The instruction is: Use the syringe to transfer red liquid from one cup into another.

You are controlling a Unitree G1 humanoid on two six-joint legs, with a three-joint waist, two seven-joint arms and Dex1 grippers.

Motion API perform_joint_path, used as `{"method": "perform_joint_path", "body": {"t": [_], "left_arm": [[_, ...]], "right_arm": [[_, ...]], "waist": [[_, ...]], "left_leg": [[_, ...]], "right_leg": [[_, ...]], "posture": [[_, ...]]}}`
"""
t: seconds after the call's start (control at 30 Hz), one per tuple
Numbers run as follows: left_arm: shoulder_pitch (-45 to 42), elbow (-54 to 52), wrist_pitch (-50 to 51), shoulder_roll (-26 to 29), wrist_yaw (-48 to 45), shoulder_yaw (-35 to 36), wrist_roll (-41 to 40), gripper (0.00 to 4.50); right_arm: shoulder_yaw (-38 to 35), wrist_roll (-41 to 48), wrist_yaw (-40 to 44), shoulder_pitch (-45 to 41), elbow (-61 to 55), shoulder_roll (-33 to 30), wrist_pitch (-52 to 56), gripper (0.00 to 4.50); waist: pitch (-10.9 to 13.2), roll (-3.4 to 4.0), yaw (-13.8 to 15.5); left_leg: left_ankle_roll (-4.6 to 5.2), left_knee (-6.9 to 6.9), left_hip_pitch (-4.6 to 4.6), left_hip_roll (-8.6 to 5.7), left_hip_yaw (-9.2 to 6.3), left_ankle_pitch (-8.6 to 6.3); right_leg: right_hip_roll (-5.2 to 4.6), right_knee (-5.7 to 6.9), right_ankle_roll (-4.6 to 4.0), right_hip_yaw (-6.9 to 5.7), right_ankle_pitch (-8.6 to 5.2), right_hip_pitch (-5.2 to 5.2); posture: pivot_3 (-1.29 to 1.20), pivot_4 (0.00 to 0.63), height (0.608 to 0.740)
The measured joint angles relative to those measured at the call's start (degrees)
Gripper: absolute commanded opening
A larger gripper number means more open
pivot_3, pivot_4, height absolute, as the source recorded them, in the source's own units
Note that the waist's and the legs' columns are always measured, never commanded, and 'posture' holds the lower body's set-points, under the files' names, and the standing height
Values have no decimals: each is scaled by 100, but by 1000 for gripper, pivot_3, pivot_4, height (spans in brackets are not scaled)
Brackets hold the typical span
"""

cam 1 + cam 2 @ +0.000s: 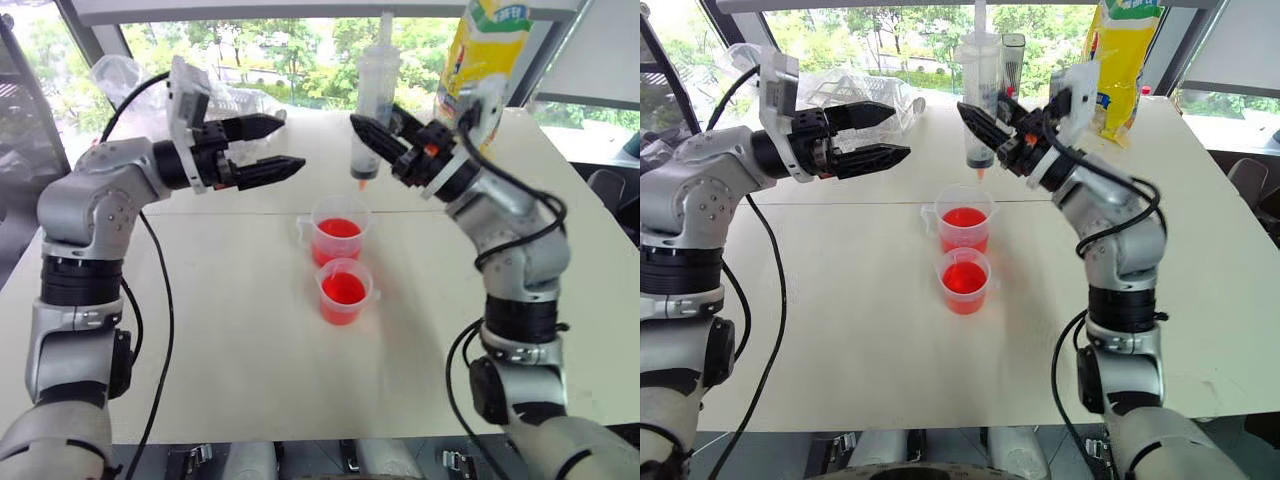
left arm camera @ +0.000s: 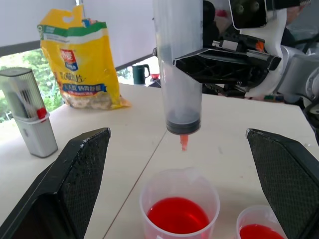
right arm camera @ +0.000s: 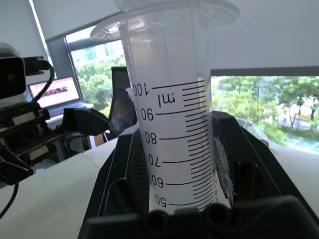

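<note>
**Syringe poised tip-down above the far cup**

The right gripper [image 1: 385, 140] has its 2 black fingers clamped on the barrel of the syringe [image 1: 372, 100], holding it upright with the short orange tip pointing down; the tip hangs just above the far cup [image 1: 338, 231], at about 1 o'clock from its rim, not yet inside; the left gripper [image 1: 268, 148] sits at 9 o'clock from the barrel, fingers spread wide and holding nothing, level with it; judging from this, the step in hand is lowering the tip into the red liquid [image 1: 338, 227] and drawing it up; to do that well, the barrel should stay vertical and come straight down through the cup's mouth without nudging the rim, since these cups look light and could tip; the free hand looks placed to work the white plunger, and it wants a slow, steady pull; both cups already hold liquid, the near cup [image 1: 344, 290] touching or just beside the far one at 6 o'clock.

The table [image 1: 230, 330] is a pale, matte top with a seam across it; a yellow bag [image 1: 487, 45] stands at 1 o'clock, crumpled clear plastic [image 1: 230, 100] at 11 o'clock; windows behind show green trees.
</note>
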Motion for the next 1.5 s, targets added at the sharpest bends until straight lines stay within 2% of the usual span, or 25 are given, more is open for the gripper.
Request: {"method": "perform_joint_path", "body": {"t": [0.23, 0.5, 1.0, 1.2, 1.5], "left_arm": [[-414, 453, -211, -108, -280, -128, 281, 4500], [-689, 993, -482, -353, -473, -220, 653, 4500], [-1124, 2449, -1548, -828, -651, -413, 1606, 4500], [-1475, 3101, -1949, -1175, -599, -412, 1840, 4500], [-1726, 3638, -2288, -1403, -662, -377, 2001, 4500]], "right_arm": [[488, -402, 105, 638, 699, 475, -1153, 1403], [870, -787, 226, 954, 1334, 604, -1939, 1403], [1013, -954, 335, 1164, 1445, 561, -2252, 1403], [1062, -961, 357, 1169, 1436, 541, -2277, 1403], [1105, -1022, 398, 1168, 1435, 477, -2308, 1403]], "waist": [[0, 0, 7], [0, 0, 7], [-1, -1, 15], [-1, -1, 6], [-1, -2, 10]], "left_leg": [[0, 1, 1, 0, 0, 0], [0, 2, 2, 0, -1, 1], [-1, 5, 5, -1, -1, 1], [-1, 4, 5, -1, -2, 1], [-1, 5, 7, -1, -1, 1]], "right_leg": [[2, 1, 0, -1, 0, 1], [2, 2, 0, -1, 0, 1], [2, 6, 0, -1, 0, 5], [4, 6, 0, -1, 0, 4], [4, 7, 0, -1, 0, 7]], "posture": [[0, 150, 740], [0, 150, 740], [0, 150, 740], [0, 150, 740], [0, 150, 740]]}}
